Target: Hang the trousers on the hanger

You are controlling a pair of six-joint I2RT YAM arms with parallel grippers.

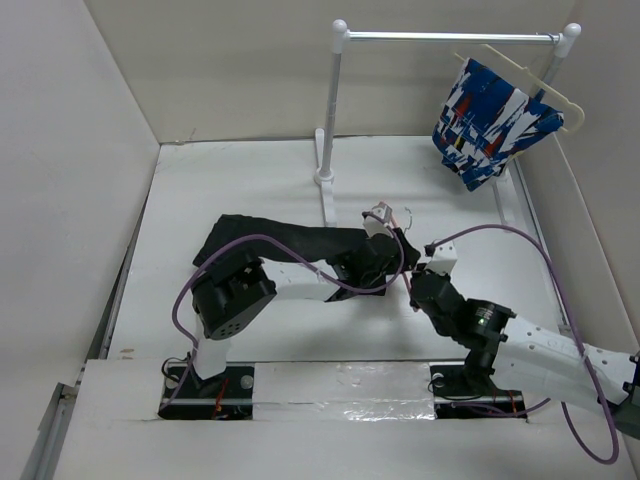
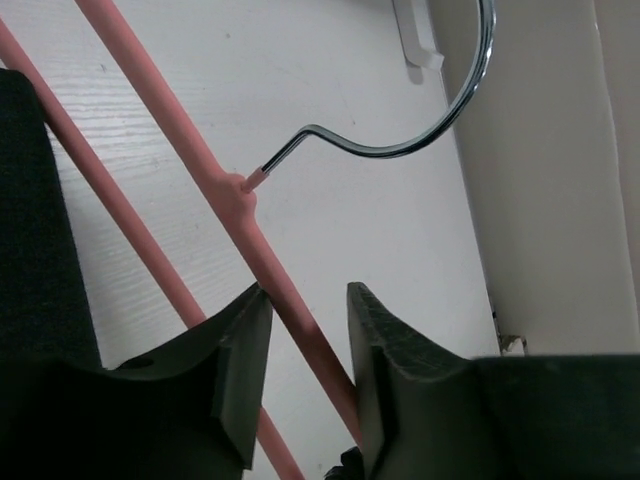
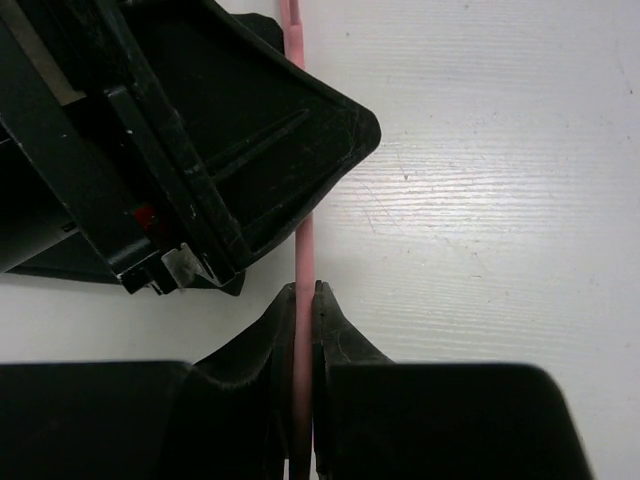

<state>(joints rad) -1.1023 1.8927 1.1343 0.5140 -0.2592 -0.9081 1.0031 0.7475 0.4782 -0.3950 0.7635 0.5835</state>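
pinching one bar of the hanger [image 3: 304,240] at lower centre, the right gripper [image 3: 303,298] is pressed onto it, likely for steadying, while the left gripper [image 2: 305,325] is spread astride the bar below the hook [image 2: 440,125]; the trousers [image 1: 240,225] are laid left of centre in the top view.

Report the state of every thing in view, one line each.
trousers, lying spread on the table.
hanger, one bar pinched by the right gripper.
right gripper, shut on the hanger.
left gripper, open, jaws either side of a hanger bar.
patterned garment, hanging on the cream hanger on the rail.
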